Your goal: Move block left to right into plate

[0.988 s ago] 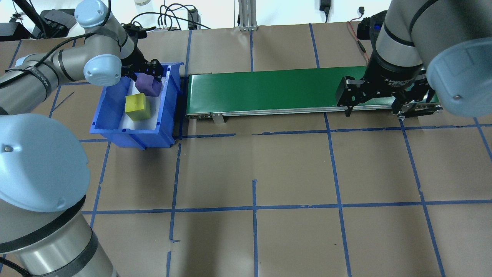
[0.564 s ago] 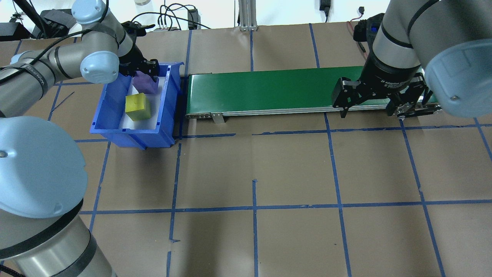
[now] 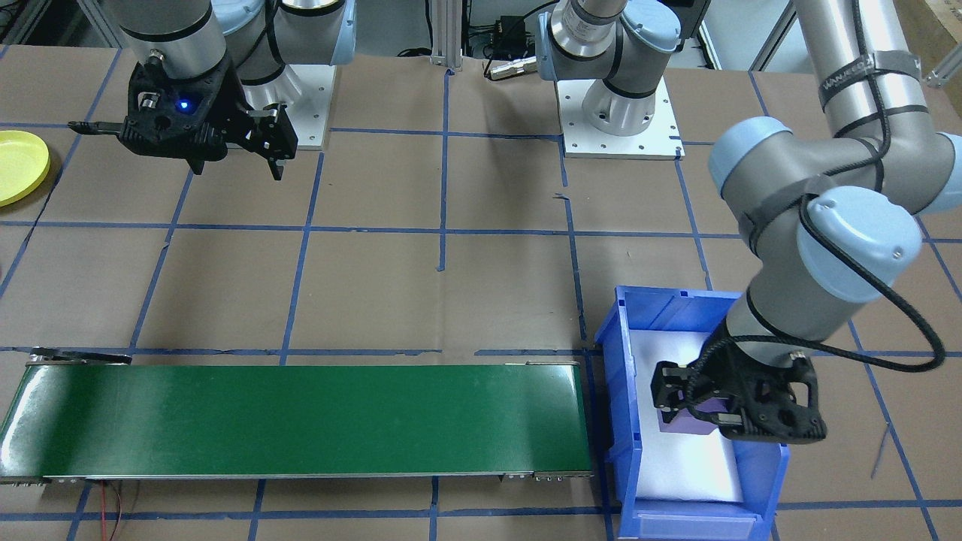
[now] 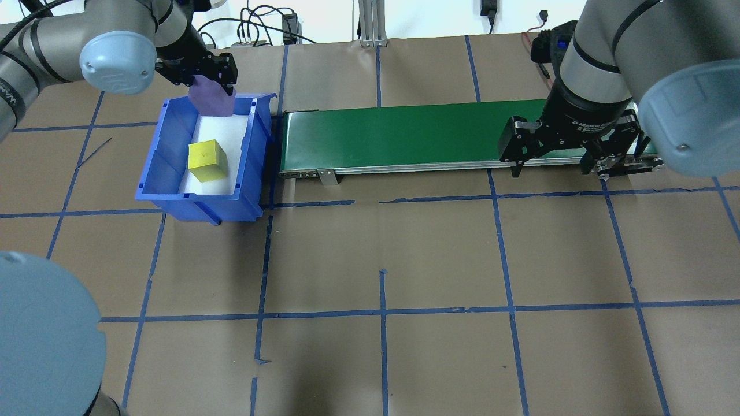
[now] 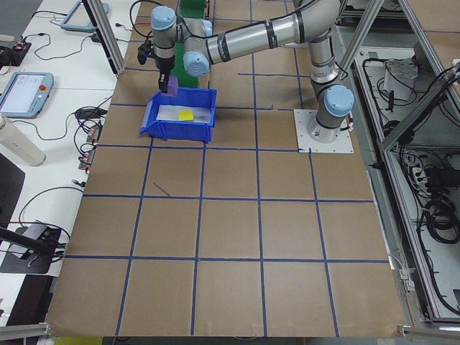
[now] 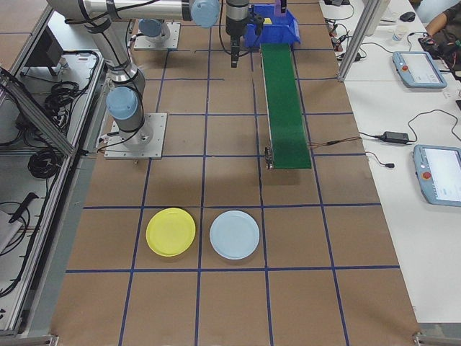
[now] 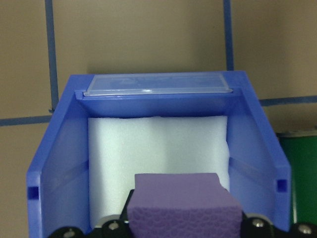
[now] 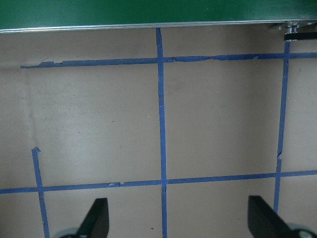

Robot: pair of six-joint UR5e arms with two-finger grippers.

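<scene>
Left gripper (image 4: 211, 81) clamped on purple block (image 4: 213, 99), raised above blue bin (image 4: 254, 173). Right gripper (image 4: 552, 159) spread wide, empty, over bare table beside belt. Yellow plate (image 6: 171, 231) far off on table.

Green conveyor belt (image 4: 399, 136) beside blue bin (image 4: 173, 190) (yellow cube (image 4: 207, 160) inside).

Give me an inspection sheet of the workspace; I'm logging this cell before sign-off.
Surface: brown paper table with blue tape grid.
Job's things: purple block held above blue bin; yellow block in bin; green conveyor; yellow plate.
Clutter: pale blue plate.
Grippers: left claw shut on purple block; right claw open, empty.
Cables: along the far edge.
Surroundings: pendants on side bench.
</scene>
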